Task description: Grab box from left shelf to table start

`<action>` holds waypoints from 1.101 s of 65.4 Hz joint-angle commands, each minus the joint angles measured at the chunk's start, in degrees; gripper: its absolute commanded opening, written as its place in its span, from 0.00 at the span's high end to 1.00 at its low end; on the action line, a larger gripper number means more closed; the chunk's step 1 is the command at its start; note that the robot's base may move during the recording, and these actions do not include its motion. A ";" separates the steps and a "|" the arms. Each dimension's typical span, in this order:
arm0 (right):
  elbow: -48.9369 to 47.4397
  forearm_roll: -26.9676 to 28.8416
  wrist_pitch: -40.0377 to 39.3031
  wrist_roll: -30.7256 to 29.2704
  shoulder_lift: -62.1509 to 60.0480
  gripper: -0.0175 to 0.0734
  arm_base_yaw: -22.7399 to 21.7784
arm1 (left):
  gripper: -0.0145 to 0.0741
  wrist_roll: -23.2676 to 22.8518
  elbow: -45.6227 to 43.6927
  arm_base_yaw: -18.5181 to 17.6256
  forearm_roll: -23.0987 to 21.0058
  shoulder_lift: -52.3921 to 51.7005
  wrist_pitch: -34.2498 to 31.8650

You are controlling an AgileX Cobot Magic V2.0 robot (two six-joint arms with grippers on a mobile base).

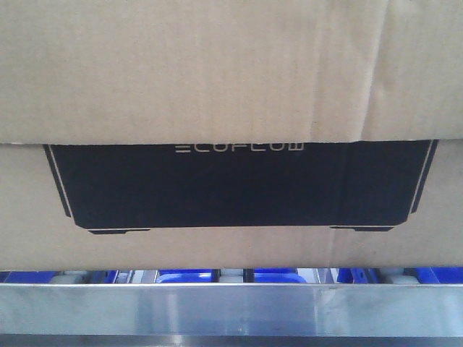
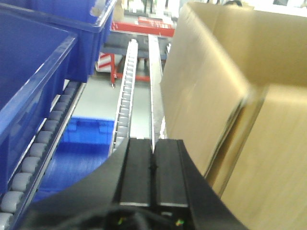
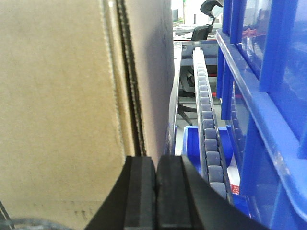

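The box (image 1: pixel 231 87) fills the front view, brown cardboard with a black panel and white lettering, resting on the left shelf behind its silver front rail (image 1: pixel 231 307). In the left wrist view the box (image 2: pixel 230 96) stands to the right of my left gripper (image 2: pixel 153 141), which is shut with nothing between its pads. In the right wrist view the box (image 3: pixel 62 96) stands to the left of my right gripper (image 3: pixel 156 160), also shut and empty. Both grippers sit alongside the box's side walls. The table is out of view.
Blue plastic bins (image 2: pixel 38 72) flank the box on the left, and more blue bins (image 3: pixel 268 96) on the right. Roller tracks (image 2: pixel 125 96) (image 3: pixel 206 110) run along the shelf between bins and box. Blue parts and pale rollers (image 1: pixel 181 275) show under the box.
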 commanded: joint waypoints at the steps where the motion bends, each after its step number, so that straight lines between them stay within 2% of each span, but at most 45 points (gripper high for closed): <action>1: -1.09 -0.77 -5.43 -0.56 -0.74 0.75 -0.02 | 0.94 0.18 -6.31 -0.05 -0.38 4.80 -1.38; 23: -1.09 -0.77 -5.43 -0.56 -0.74 0.75 -0.02 | 0.94 0.41 -21.99 -0.05 0.26 15.22 11.94; 31: -1.09 -0.77 -5.43 -0.56 -0.74 0.75 -0.02 | 0.94 -1.76 -26.25 -0.68 6.92 16.30 11.94; 34: -1.09 -0.77 -5.43 -0.56 -0.74 0.75 -0.02 | 0.94 -4.85 -27.38 -1.48 10.44 16.89 11.94; 36: -1.09 -0.77 -5.43 -0.56 -0.74 0.75 -0.02 | 0.94 -8.55 -28.23 -2.06 12.57 17.33 12.30; 44: -1.09 -0.77 -5.43 -0.56 -0.74 0.75 -0.02 | 0.94 -23.83 -31.54 -6.42 21.89 20.13 15.92; 47: -1.09 -0.77 -5.43 -0.56 -0.74 0.75 -0.02 | 0.94 -27.31 -32.74 -8.78 25.64 21.44 17.49; 54: -1.09 -0.77 -5.43 -0.56 -0.74 0.75 -0.02 | 0.94 -28.88 -35.38 -15.40 33.60 24.67 19.62; 60: -1.09 -0.77 -5.43 -0.56 -0.74 0.75 -0.02 | 0.94 -28.88 -37.58 -21.67 34.94 27.23 22.04; 65: -1.09 -0.77 -5.43 -0.56 -0.74 0.75 -0.02 | 0.94 -28.98 -39.14 -27.04 37.67 29.84 25.12; 72: -1.09 -0.77 -5.43 -0.56 -0.74 0.75 -0.02 | 0.94 -35.86 -41.10 -32.82 44.33 32.64 28.75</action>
